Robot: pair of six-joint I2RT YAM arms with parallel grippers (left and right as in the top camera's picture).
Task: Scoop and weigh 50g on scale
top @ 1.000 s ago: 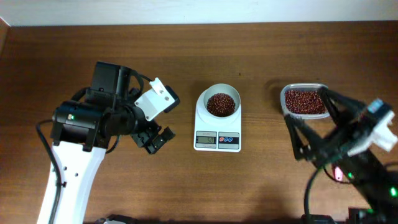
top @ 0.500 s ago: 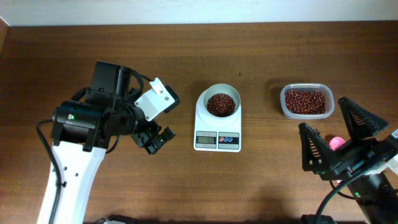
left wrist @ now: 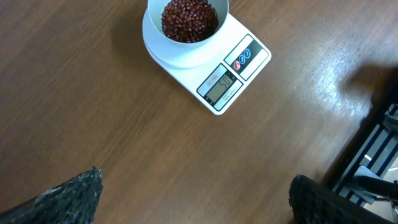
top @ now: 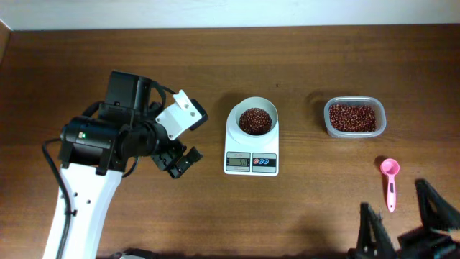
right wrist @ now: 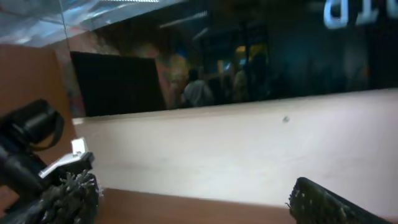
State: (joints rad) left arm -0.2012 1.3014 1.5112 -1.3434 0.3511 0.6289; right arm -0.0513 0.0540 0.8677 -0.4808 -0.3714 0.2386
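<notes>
The scale [top: 251, 146] stands mid-bench [top: 302, 216], with the beans [top: 255, 120] heaped in its bowl [top: 237, 113]. The left end effector [top: 181, 161] is released and empty, just left of the scale. The right end effector [top: 405, 224] is also released, at the near right edge beside a pink scoop [top: 390, 183]. A clear tub [top: 327, 124] is far right.

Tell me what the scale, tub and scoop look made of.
The scale: likely smooth white plastic, going by its even, moulded shell. The tub: probably clear plastic; its rim looks see-through. The scoop: seemingly pink plastic, one uniform bright colour from bowl to handle.
</notes>
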